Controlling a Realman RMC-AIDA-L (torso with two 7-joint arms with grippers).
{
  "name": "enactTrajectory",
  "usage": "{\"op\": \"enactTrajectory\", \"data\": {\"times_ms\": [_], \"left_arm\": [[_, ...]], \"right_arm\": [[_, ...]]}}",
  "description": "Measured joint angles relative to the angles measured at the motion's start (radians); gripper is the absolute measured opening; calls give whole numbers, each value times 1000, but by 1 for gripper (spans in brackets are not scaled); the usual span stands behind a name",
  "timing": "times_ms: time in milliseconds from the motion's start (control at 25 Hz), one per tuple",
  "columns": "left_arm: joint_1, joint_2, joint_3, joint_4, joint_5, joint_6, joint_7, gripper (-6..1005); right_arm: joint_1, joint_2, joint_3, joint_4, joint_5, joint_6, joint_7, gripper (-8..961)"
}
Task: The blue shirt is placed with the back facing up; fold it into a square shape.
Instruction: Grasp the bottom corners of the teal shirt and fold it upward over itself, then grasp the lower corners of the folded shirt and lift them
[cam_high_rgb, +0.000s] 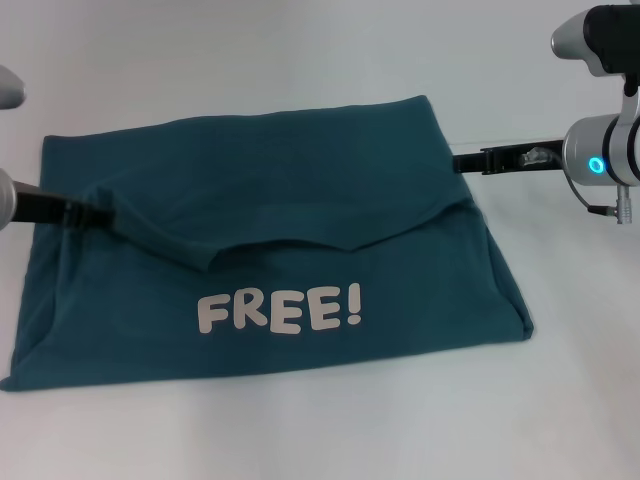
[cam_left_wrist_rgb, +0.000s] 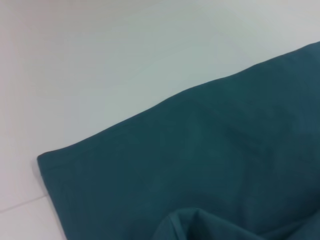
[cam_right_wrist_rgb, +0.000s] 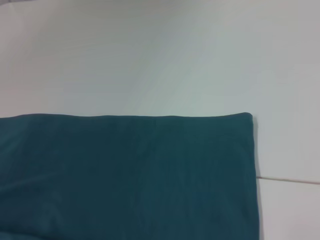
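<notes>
Left pincer: at the shirt's left edge, tip among the cloth of the folded-over flap; whether its fingers are spread or pressed together, and whether they pinch that flap, cannot be told.
Blue shirt: lies flat on the white counter, between the two pincers. The far part is folded toward the robot; white lettering "FREE!" shows on the near part, so the pictures show a printed face up.
Handling (judgement): light, soft knit; drapes and wrinkles, not fragile, may slide on the counter. Take hold at hems or corners, both layers together.
Right pincer: at the shirt's right edge, touching or just beside the fold; finger state cannot be told.
</notes>
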Motion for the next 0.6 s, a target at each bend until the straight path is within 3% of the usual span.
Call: {"op": "enactTrajectory", "data": {"times_ms": [120,280,480,600], "left_arm": [[0,4,-7,0,-3,5,-2,661],[2,17,-88,45,-9,137,-10,827],[7,79,-134,64,3,413,-154,952],[35,87,-157,111,4,541,-198,948]], "right_arm": [[0,0,0,0,0,-9,-4,711],[3,0,-1,-27,-3,-57,-11,797],[8,-1,-38,-81,-13,-119,-13,891],[10,0,-51,-100,-29,-134,-7,929]]}}
